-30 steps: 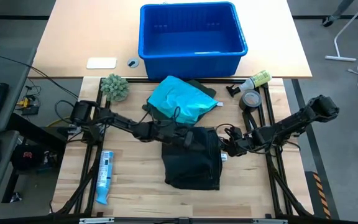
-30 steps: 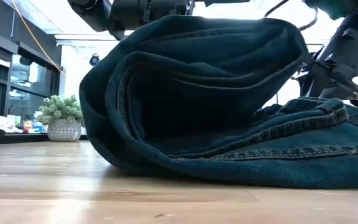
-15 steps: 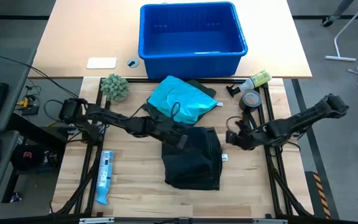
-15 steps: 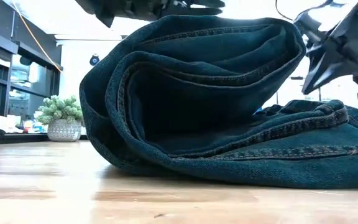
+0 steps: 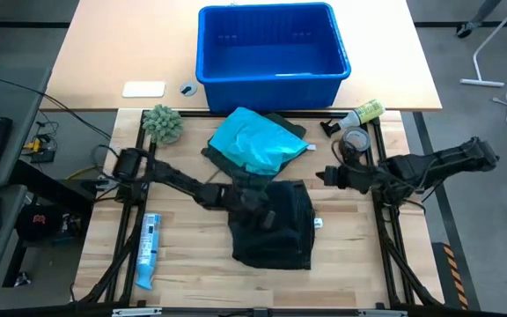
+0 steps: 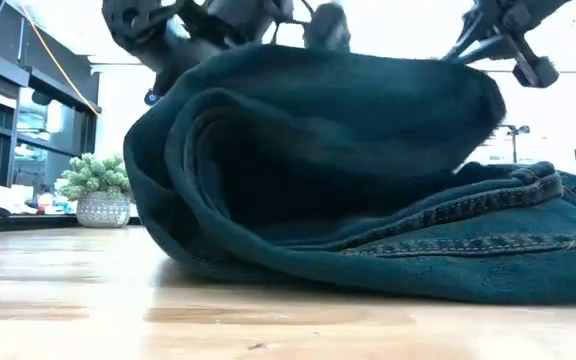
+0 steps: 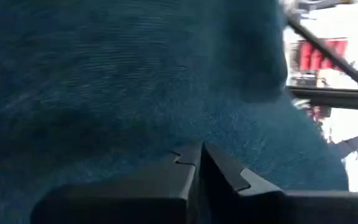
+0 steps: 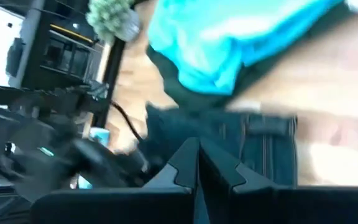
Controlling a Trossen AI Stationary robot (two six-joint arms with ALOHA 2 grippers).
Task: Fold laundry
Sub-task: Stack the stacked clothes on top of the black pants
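The dark green jeans (image 5: 273, 222) lie folded mid-tabletop (image 5: 192, 273), the turquoise shirt (image 5: 255, 143) just behind them. The left claw (image 5: 258, 201) is on the middle of the jeans — clenched, gripping nothing visible. The right claw (image 5: 334, 176) hovers beside them — clenched, empty.

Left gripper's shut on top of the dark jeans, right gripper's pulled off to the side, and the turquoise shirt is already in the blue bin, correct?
Not quite: the turquoise shirt is not in the blue bin. The high view shows it lying on the table in front of the bin. The rest holds: the left gripper is shut on top of the dark jeans, and the right gripper is off to the side.
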